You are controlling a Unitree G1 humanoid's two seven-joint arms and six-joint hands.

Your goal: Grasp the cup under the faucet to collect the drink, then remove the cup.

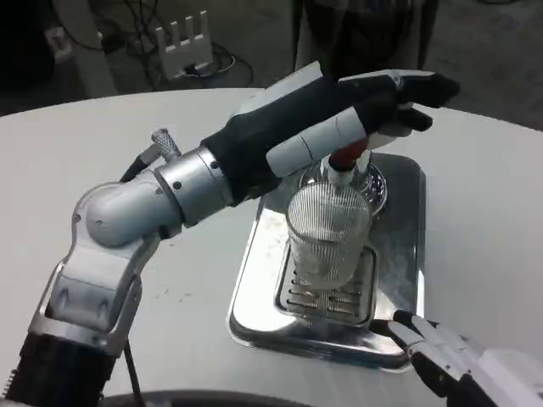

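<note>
A clear ribbed cup (329, 233) stands upright on the slotted drip grate (333, 298) of a silver tray (409, 191), directly under the faucet (343, 163). The faucet has a red-tipped lever. My left hand (339, 119) reaches in from the left and lies over the top of that lever, fingers stretched out to the right; the lever's top is hidden beneath them. Whether any drink is in the cup I cannot tell. My right hand (450, 352) hovers well above the tray's front right corner, fingers spread and holding nothing.
The tray rests on a round white table (127, 153). My left forearm (170, 191) crosses above the table left of the tray. Beyond the far edge lie a dark floor, cables and a white pronged object (182, 42).
</note>
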